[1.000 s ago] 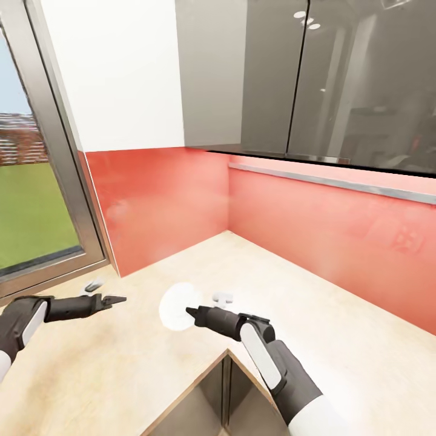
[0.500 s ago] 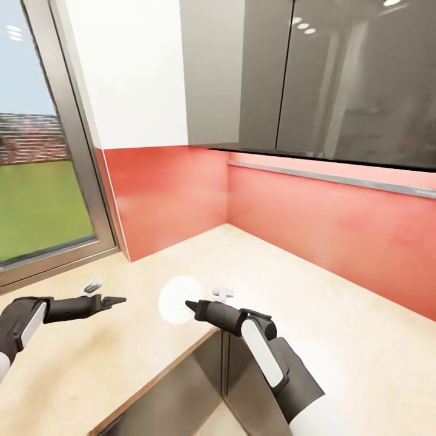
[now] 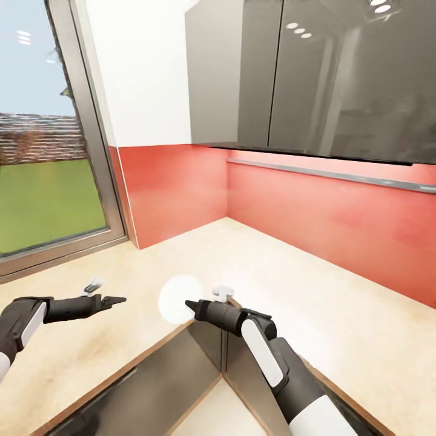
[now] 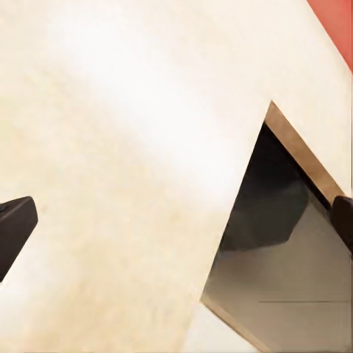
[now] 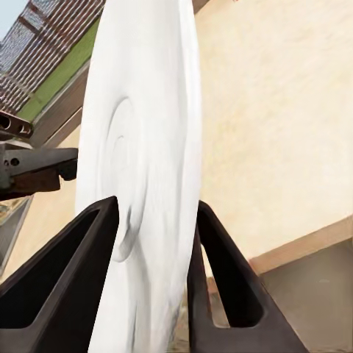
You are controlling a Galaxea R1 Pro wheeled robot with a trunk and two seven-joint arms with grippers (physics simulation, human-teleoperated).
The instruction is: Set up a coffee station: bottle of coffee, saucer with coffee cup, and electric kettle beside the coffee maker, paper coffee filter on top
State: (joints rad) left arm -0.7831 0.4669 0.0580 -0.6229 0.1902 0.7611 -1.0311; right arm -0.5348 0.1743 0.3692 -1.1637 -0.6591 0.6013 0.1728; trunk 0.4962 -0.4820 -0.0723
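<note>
The beige tabletop (image 3: pixel 284 272) wrapped an L-shaped corner under a red backsplash (image 3: pixel 327 212), with dark glossy cabinets (image 3: pixel 315 79) overhead and a window (image 3: pixel 48 188) at nine o'clock. Its inner edge dropped to grey cabinet fronts (image 3: pixel 181 381), cut off at the bottom of the head view.

The right arm reached from five o'clock toward the centre, its right gripper (image 3: pixel 190 305) pinching the white saucer (image 3: pixel 177 301) by the rim. From the head the saucer looked like a pale, blurred disc standing on edge; the right wrist view made the hold plain, both dark fingers (image 5: pixel 70 257) pressed against the saucer's (image 5: pixel 143 169) two faces, above the tabletop's edge.

The left gripper (image 3: pixel 119 299) hung at eight o'clock over the tabletop, holding nothing. In the head view its tips seemed close together, yet the left wrist view showed one fingertip (image 4: pixel 15 228) at each side of the picture, spread wide; I could not tell which to trust. A small white shape (image 3: pixel 223 293) beyond the right wrist was too blurred to name.
</note>
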